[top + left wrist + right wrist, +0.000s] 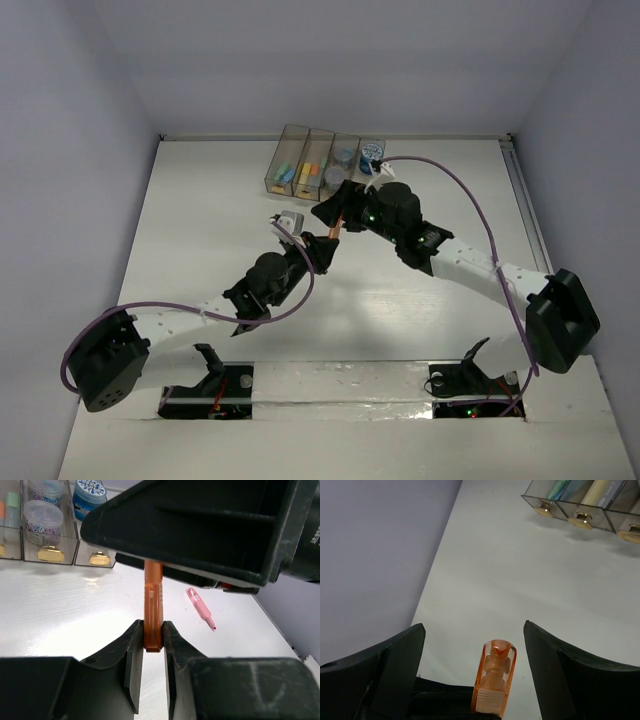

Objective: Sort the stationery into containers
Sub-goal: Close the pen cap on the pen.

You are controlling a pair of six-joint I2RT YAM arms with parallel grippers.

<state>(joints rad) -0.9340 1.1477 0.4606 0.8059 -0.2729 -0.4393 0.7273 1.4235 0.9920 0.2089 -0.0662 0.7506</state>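
My left gripper (152,628) is shut on the lower end of an orange marker (152,605) and holds it off the table. In the top view the left gripper (322,247) is mid-table and the marker (336,229) points towards the right gripper (336,210). My right gripper (474,626) is open, with the marker's clear orange cap (494,677) between its fingers, untouched. A pink marker (200,609) lies on the table to the right. The four bins (325,160) stand at the back and hold sticks and lidded jars.
The bins' ends with gold handles (50,555) face the grippers and also show in the right wrist view (580,510). The right arm's body (210,525) hangs just above the marker. Grey walls (370,555) close the table's left and right sides.
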